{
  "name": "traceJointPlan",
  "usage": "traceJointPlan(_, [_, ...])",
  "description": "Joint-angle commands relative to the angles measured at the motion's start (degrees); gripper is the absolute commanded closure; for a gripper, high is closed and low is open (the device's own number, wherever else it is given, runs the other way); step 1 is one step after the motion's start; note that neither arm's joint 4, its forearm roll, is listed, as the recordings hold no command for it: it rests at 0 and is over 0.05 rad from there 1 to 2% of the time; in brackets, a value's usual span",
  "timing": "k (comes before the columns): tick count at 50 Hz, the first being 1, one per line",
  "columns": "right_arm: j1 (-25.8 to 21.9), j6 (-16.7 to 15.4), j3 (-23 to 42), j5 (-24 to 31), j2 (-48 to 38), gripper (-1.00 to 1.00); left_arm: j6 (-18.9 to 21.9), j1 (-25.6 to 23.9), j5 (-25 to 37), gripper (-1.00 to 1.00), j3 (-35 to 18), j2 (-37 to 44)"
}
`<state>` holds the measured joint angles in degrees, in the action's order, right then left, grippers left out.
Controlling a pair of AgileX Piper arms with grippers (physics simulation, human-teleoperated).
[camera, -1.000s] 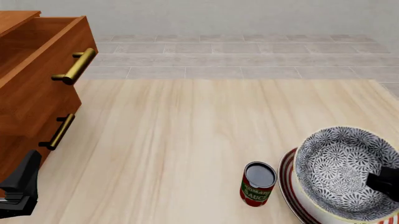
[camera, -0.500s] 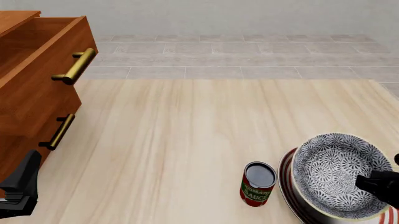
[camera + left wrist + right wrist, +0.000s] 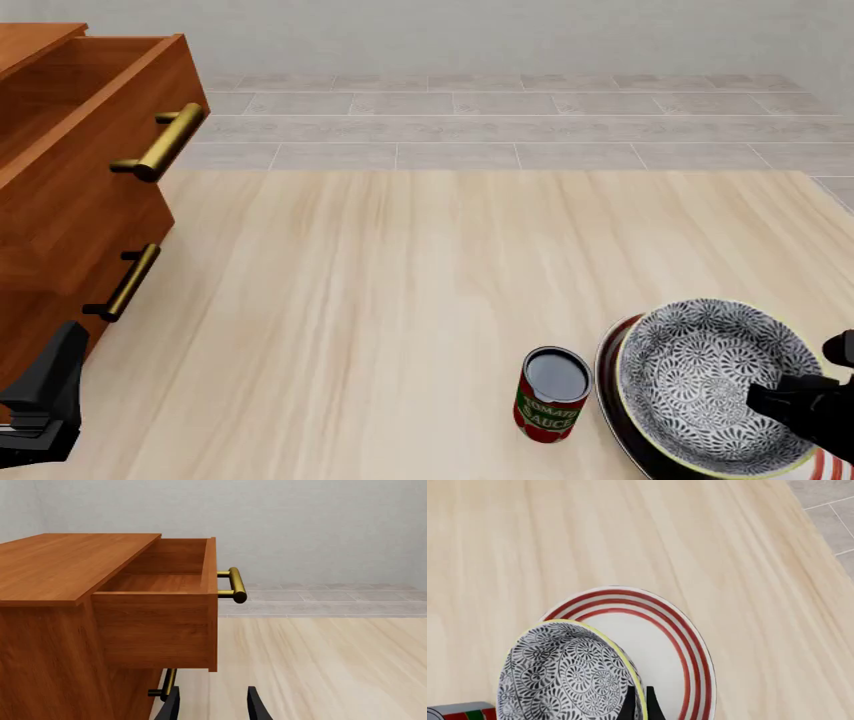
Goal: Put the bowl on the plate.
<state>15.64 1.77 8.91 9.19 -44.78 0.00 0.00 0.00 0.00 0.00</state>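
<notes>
The pale wood bench (image 3: 400,320) filled most of the front view. A brown wooden cabinet (image 3: 67,200) stood at the left edge, its top drawer (image 3: 167,615) pulled open, with brass handles (image 3: 160,142) on the drawer fronts. At the lower right of the front view lay the plate (image 3: 617,400), white with red rings, partly cut by the frame's edge. The bowl (image 3: 707,380), patterned grey and white with a yellowish rim, sat over the plate, covering most of it; whether it rested fully on the plate could not be told. The right gripper (image 3: 638,703) had its jaws clenched on the bowl's rim, one finger inside and one outside. The left gripper (image 3: 212,705) sat at the lower left of the front view, near the cabinet, its jaws parted and holding nothing. A small red can (image 3: 551,393) stood upright just left of the plate.
</notes>
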Motion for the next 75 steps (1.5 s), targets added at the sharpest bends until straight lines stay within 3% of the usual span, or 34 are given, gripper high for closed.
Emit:
traceJointPlan(1, [0.2,-0.1,0.1,-0.9,-0.9,1.0,0.0,0.0,0.0,-1.0,0.0,0.0])
traceJointPlan(2, [0.3,-0.2,0.1,-0.6,-0.6,1.0,0.0,0.0,0.0,-1.0,0.0,0.0])
traceJointPlan(3, [0.3,-0.4,0.1,-0.6,-0.5,-1.0,0.0,0.0,0.0,-1.0,0.0,0.0])
traceJointPlan(41, [2.8,-3.6,5.6,4.5,1.4,-1.0,0.0,0.0,0.0,-1.0,0.0,0.0])
traceJointPlan(65, [3.9,-6.7,14.3,14.4,6.4,-1.0,0.0,0.0,0.0,-1.0,0.0,0.0])
traceJointPlan(75, [1.8,-6.9,18.6,18.8,9.2,-1.0,0.0,0.0,0.0,-1.0,0.0,0.0])
